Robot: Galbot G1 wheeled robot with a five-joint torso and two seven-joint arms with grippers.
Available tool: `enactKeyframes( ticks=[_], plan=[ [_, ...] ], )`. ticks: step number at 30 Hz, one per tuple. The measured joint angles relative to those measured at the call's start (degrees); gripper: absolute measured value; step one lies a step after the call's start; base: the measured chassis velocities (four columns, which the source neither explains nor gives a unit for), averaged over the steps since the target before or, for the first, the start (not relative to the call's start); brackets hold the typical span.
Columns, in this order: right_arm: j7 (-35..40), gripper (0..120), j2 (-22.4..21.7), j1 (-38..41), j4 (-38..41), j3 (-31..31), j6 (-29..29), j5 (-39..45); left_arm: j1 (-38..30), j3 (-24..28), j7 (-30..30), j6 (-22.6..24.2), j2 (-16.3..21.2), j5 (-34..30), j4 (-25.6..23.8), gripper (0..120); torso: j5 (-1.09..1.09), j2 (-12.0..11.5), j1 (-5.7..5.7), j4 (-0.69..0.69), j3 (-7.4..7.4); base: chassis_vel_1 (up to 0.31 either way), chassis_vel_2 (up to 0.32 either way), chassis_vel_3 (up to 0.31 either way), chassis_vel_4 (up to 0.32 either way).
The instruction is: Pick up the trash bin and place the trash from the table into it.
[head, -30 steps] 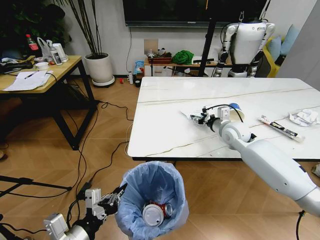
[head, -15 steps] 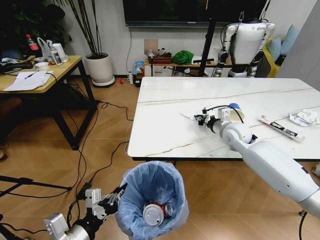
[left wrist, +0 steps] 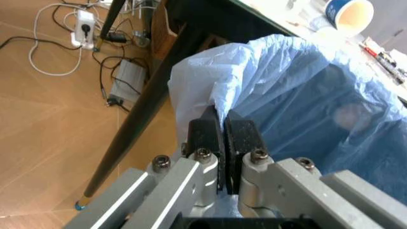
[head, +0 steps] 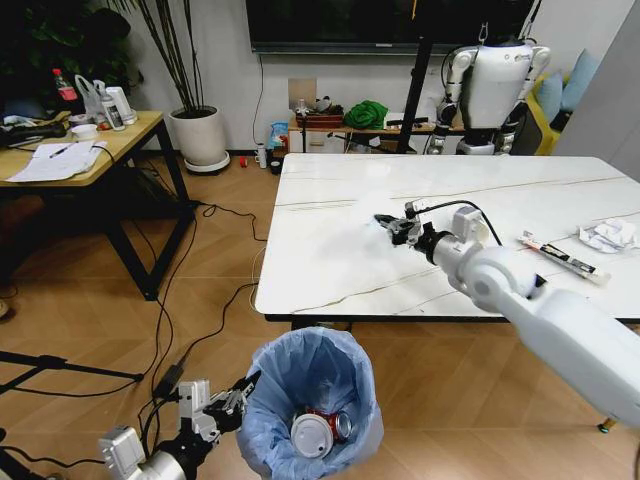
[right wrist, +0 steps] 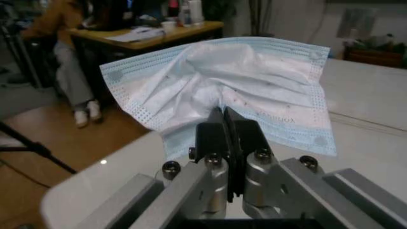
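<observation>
White marble-look top with thin brown veins, dark edge: the table [head: 330,255], largest item, flat and hard, occupying the far right of the scene. Light-blue crinkly plastic bag folded over a small round bin: the trash bin [head: 312,400], held below the table's near edge at the near left; the left gripper [left wrist: 223,138] is clenched on a fold of the liner at the rim. Inside lie a crushed red can [head: 338,425] and a flat white disc [head: 311,436]. Pale blue-white pleated face mask [right wrist: 235,83], soft, thin and limp: pinched at its middle by the right gripper [right wrist: 225,126], which is clamped tight and holds it above the table's near-left part. Still on the table at the far right: a crumpled white paper [head: 608,235] and a long thin white-black wrapper [head: 562,255]. Step in hand, as judged: carrying one piece to the bin. The next move calls for bringing the mask over the open bin mouth before release, since so light a sheet may drift or cling.
</observation>
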Motion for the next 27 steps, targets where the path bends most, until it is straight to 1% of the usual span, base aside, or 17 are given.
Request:
enactKeyframes(
  ticks=[2, 3, 4, 5, 6, 7, 8, 9, 13, 14, 18, 24, 27],
  plan=[
    [-0.03, 0, -0.13, -0.26, 0.7, -0.01, 0.12, -0.01, -0.09, 0.05, -0.01, 0.0, 0.04, -0.01, 0.09, 0, 0.0, 0.0, 0.0, 0.0, 0.0, 0.0, 0.0, 0.0, 0.0],
    [0.1, 0, -0.65, -2.89, 6.96, -0.89, 0.74, -0.13, -0.38, 0.17, -0.03, -0.05, 0.07, -0.03, 0.43, 0, -0.01, 0.0, -0.01, 0.01, -0.01, 0.0, 0.0, 0.0, 0.0],
    [0.13, 0, -0.64, -4.53, 9.81, -1.69, 0.76, -0.61, -0.44, 0.14, -0.03, -0.07, 0.0, -0.06, 0.48, 0, 0.03, 0.0, 0.0, 0.03, 0.0, 0.0, 0.0, 0.0, 0.0],
    [0.13, 0, -0.64, -4.53, 9.81, -1.69, 0.76, -0.61, -0.44, 0.14, -0.03, -0.07, 0.0, -0.06, 0.48, 0, 0.03, 0.0, 0.0, 0.03, 0.0, 0.0, 0.0, 0.0, 0.0],
    [0.0, 0, -0.7, -6.17, 12.18, -2.7, 0.82, -1.36, -0.54, -0.01, -0.03, -0.12, -0.09, -0.07, 0.52, 0, 0.03, 0.0, 0.0, 0.04, 0.0, 0.0, 0.0, 0.0, 0.0],
    [-0.7, 0, -0.81, -7.25, 13.8, -3.84, 1.14, -1.93, -0.37, -0.44, -0.03, -0.19, -0.44, -0.04, 0.5, 0, 0.0, 0.0, 0.0, 0.01, -0.01, 0.0, 0.0, 0.0, 0.0],
    [-1.23, 0, -0.83, -7.61, 14.32, -4.38, 1.37, -2.21, -0.12, -0.71, -0.03, -0.23, -0.69, 0.02, 0.38, 0, 0.0, 0.0, 0.0, 0.02, 0.0, 0.0, 0.0, 0.0, 0.0],
    [-2.67, 0, -1.15, -8.75, 15.23, -5.08, 2.05, -2.86, 0.06, -1.08, -0.03, -0.25, -1.01, 0.08, 0.07, 0, 0.04, 0.0, 0.0, 0.04, 0.0, 0.0, 0.0, 0.0, 0.0],
    [-5.68, 0, -2.58, -10.66, 16.22, -5.42, 3.16, -4.94, 0.18, -1.41, -0.05, -0.27, -1.29, 0.18, -0.4, 0, 0.0, 0.0, 0.0, 0.03, 0.0, 0.0, 0.0, 0.0, 0.0],
    [-6.94, 0, -3.39, -11.58, 16.39, -5.25, 3.72, -5.8, 0.35, -1.53, -0.06, -0.27, -1.32, 0.26, -0.64, 0, 0.03, 0.0, 0.0, 0.02, 0.0, 0.0, 0.0, 0.0, 0.0],
    [-9.77, 0, -5.14, -13.56, 16.46, -4.6, 5.44, -8.27, 0.94, -2.13, -0.07, -0.27, -1.41, 0.46, -1.17, 0, 0.02, 0.0, 0.0, 0.01, 0.0, 0.0, 0.0, 0.0, 0.0],
    [-12.11, 0, -6.17, -15.57, 16.19, -4.54, 6.65, -10.7, 1.25, -2.82, -0.07, -0.27, -1.61, 0.47, -1.97, 0, 0.02, 0.0, 0.0, 0.03, 0.0, 0.0, 0.0, 0.0, 0.0],
    [-14.07, 0, -7.11, -17.78, 15.92, -4.31, 8.02, -13.52, 1.48, -3.05, -0.06, -0.28, -1.7, 0.48, -2.24, 0, 0.02, 0.0, 0.01, 0.02, 0.0, 0.0, 0.0, 0.0, 0.0]
  ],
)
